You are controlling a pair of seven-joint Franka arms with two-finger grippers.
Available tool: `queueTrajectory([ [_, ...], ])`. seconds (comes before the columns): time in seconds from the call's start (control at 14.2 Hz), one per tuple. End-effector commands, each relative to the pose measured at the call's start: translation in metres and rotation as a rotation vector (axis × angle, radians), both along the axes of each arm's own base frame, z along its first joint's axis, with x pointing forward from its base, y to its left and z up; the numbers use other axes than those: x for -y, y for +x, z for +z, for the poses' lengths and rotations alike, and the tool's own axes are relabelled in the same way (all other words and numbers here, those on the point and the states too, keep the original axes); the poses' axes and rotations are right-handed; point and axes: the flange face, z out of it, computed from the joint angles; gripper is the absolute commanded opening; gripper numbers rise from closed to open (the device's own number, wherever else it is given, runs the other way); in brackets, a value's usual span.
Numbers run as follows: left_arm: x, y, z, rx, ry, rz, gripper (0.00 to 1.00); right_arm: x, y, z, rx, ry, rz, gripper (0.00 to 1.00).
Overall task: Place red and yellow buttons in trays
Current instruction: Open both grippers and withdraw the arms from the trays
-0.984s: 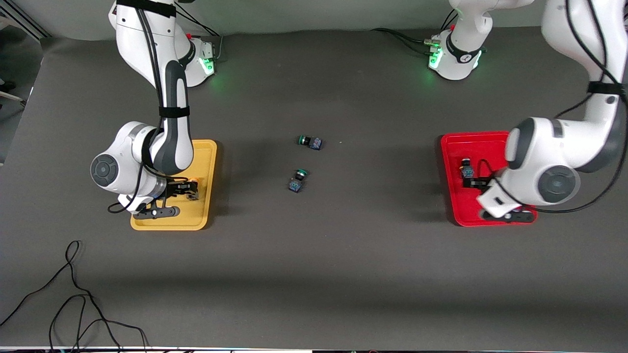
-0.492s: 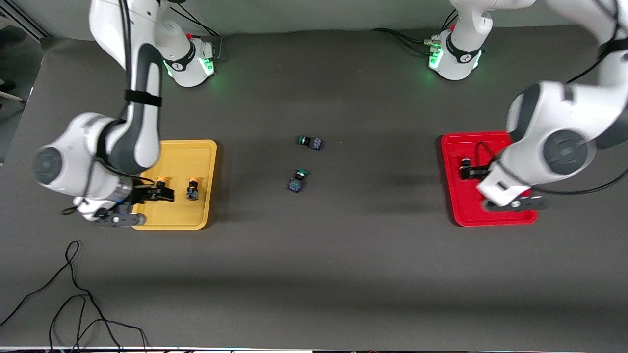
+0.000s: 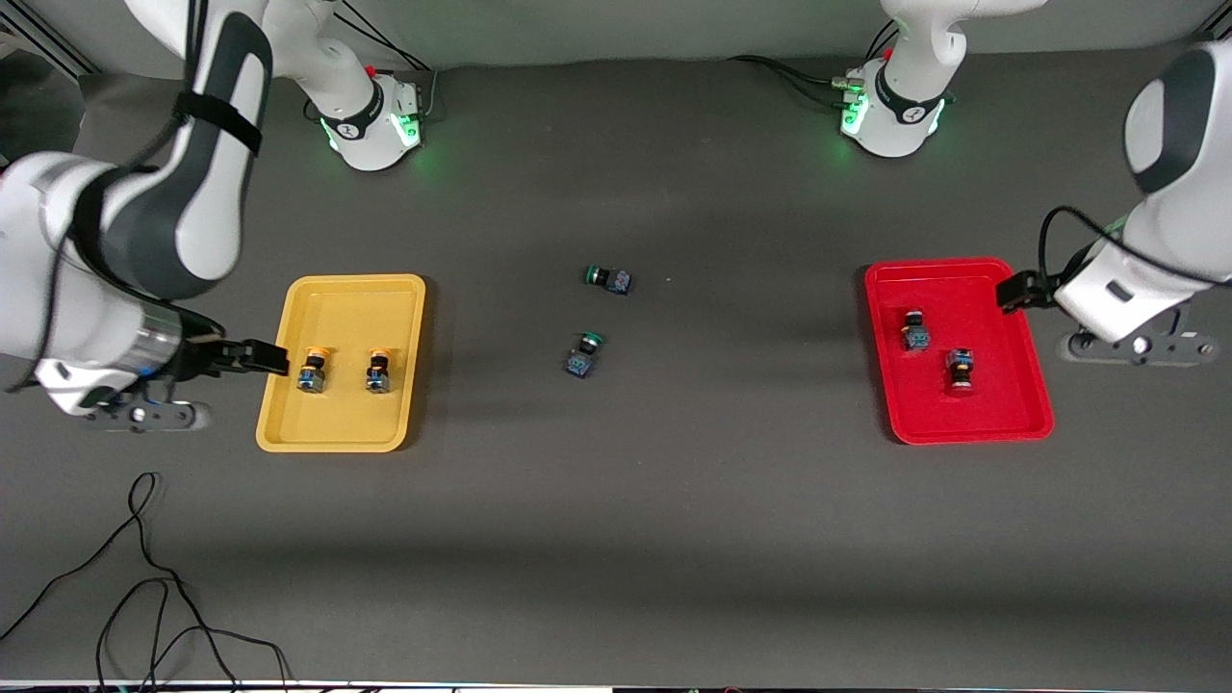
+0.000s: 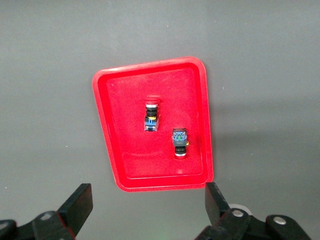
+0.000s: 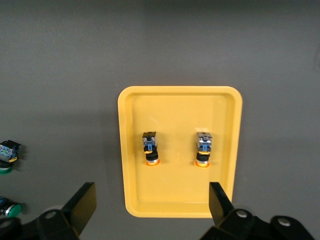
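Observation:
The yellow tray (image 3: 346,308) holds two yellow-capped buttons, one (image 3: 311,370) beside the other (image 3: 377,370). They also show in the right wrist view (image 5: 150,148) (image 5: 203,148). The red tray (image 3: 948,284) holds two red-capped buttons (image 3: 915,329) (image 3: 960,371), which also show in the left wrist view (image 4: 151,116) (image 4: 180,142). My right gripper (image 3: 260,358) (image 5: 151,197) is open and empty, raised over the yellow tray's outer edge. My left gripper (image 3: 1015,291) (image 4: 148,200) is open and empty, raised over the red tray's outer edge.
Two green-capped buttons (image 3: 608,279) (image 3: 583,353) lie on the dark table between the trays; they also show in the right wrist view (image 5: 7,152) (image 5: 10,207). A black cable (image 3: 144,577) lies near the front camera at the right arm's end.
Both arms have risen and drawn back from the trays toward their ends of the table. One yellow and one red button, covered before, now lie in plain view.

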Motion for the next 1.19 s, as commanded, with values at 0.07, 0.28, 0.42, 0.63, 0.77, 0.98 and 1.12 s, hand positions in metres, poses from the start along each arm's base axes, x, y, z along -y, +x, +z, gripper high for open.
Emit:
queueTrajectory([
  [0.07, 0.002, -0.010, 0.010, -0.026, -0.003, -0.020, 1.00, 0.000, -0.007, 0.047, 0.013, -0.050, -0.018, 1.00],
  [0.28, 0.002, -0.011, 0.012, -0.032, -0.002, -0.019, 1.00, 0.009, -0.013, 0.064, 0.029, -0.062, -0.042, 1.00],
  [0.42, 0.003, -0.013, 0.011, -0.046, -0.001, -0.021, 1.00, 0.020, -0.015, 0.067, 0.029, -0.054, -0.041, 1.00],
  [0.63, 0.003, -0.013, 0.011, -0.050, -0.011, -0.017, 1.00, 0.053, -0.019, 0.071, 0.045, -0.012, -0.062, 1.00],
  [0.77, 0.003, -0.014, 0.011, -0.052, -0.018, -0.014, 1.00, 0.066, -0.025, 0.071, 0.060, -0.013, -0.054, 1.00],
  [0.98, 0.005, -0.015, 0.013, -0.062, -0.018, -0.014, 1.00, 0.079, -0.034, 0.074, 0.078, 0.011, -0.059, 1.00],
  [1.12, 0.004, -0.016, 0.014, -0.064, -0.018, -0.013, 1.00, 0.083, -0.038, 0.076, 0.082, 0.004, -0.054, 1.00],
])
